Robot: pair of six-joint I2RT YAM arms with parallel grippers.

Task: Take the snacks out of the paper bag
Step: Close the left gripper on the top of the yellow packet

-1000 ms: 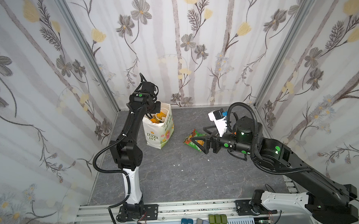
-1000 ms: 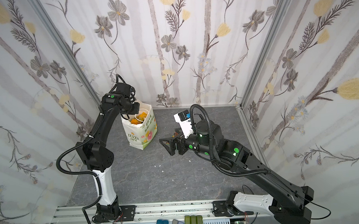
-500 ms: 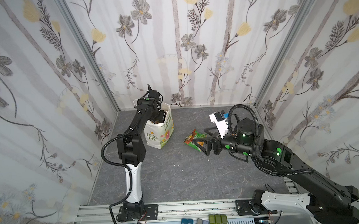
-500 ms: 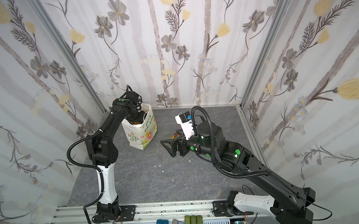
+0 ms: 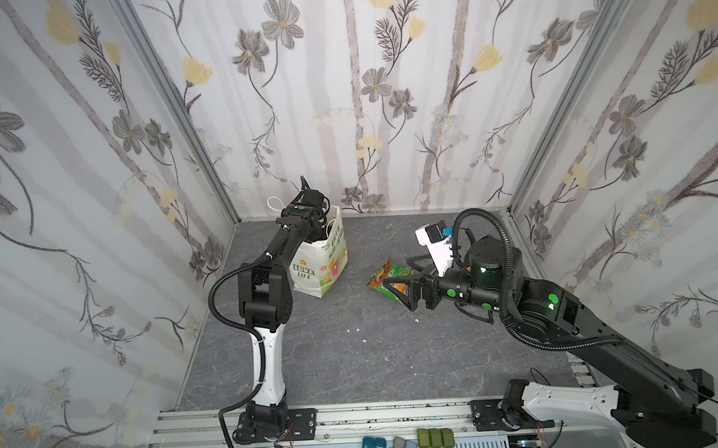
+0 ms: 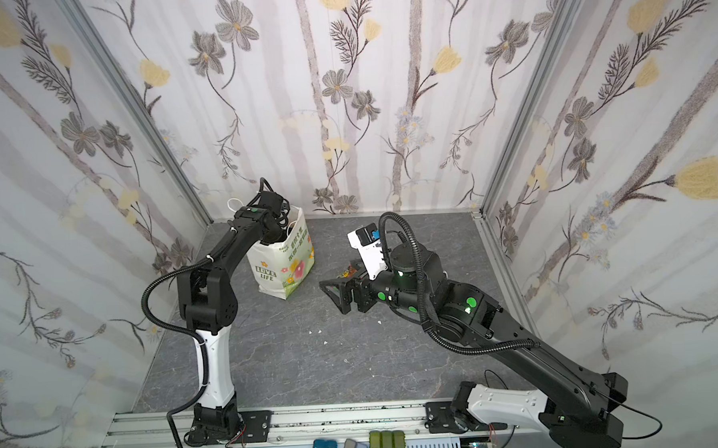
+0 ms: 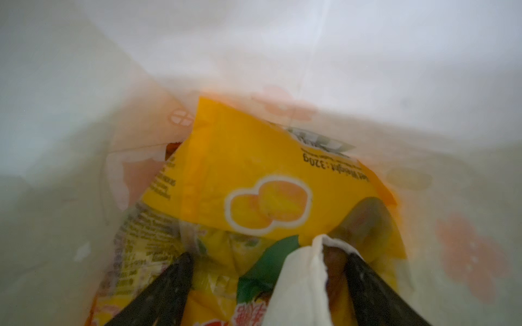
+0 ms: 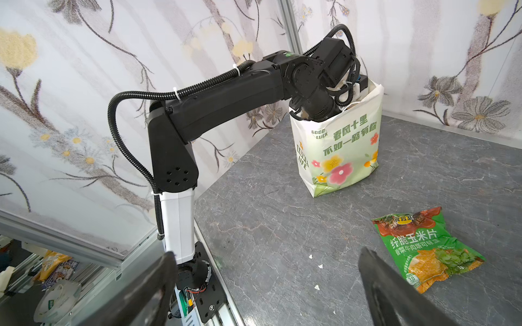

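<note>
The tall white paper carrier bag [image 5: 322,265], printed with green "LOVE LIFE" lettering and coloured flowers, stands upright on the dark grey marbled tabletop [image 5: 355,358]. The left arm bends down through the bag's open mouth, so in both top views the left claw is hidden inside it.

In the left wrist view the left claw [image 7: 268,256] has its two black fingers spread wide and grips nothing. Just ahead of its tips lies an orange-yellow foil snack packet [image 7: 254,169], leaning on the bag's inner wall. Between the fingers sits a crinkly yellow packet with a green patch [image 7: 217,282], and next to one finger is a white crumpled edge that I cannot identify.

The right claw [image 8: 267,251] is held high over the table, jaws fully apart and empty. A green foil snack packet with orange print [image 8: 418,242] lies flat on the tabletop well below the claw, outside the gap. The bag stands ahead of this claw, well apart.
</note>
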